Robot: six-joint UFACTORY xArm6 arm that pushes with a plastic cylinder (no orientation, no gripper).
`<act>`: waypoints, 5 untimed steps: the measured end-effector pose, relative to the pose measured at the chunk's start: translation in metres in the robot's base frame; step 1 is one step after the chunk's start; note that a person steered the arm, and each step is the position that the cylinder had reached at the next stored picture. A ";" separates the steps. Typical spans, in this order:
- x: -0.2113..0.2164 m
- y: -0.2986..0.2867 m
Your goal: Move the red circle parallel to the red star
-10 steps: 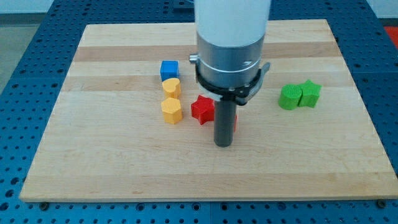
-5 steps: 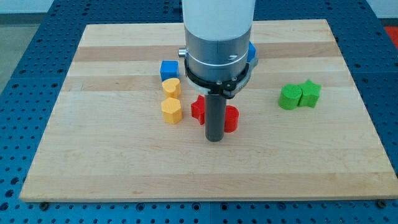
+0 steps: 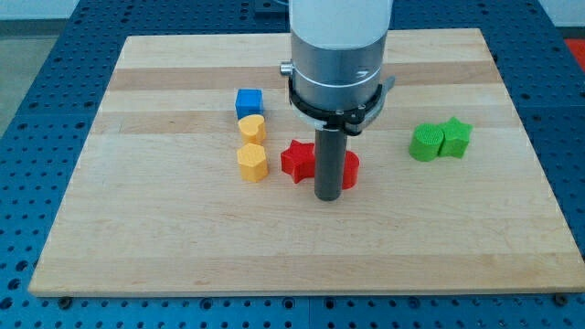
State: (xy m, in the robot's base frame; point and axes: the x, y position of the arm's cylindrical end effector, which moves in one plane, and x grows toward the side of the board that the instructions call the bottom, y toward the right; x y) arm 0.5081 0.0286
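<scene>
Tip [image 3: 327, 197] sat between red star [image 3: 296, 161] and red circle [image 3: 348, 170], holding nothing. Yellow blocks [image 3: 252, 162] stood left; green blocks [image 3: 440, 140] far right.

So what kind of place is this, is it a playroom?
More likely a robot lab bench. A wooden board lies on a blue table full of little holes, and my tip stands between the red star and the red circle, among other coloured blocks.

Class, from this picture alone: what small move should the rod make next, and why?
Probably a small withdrawal toward the view's bottom: my tip stands between the red star and the red circle, which already sit roughly side by side in a row.
</scene>
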 end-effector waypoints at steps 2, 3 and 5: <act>-0.001 0.015; -0.006 0.022; -0.008 0.024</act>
State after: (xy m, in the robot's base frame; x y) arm 0.5000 0.0526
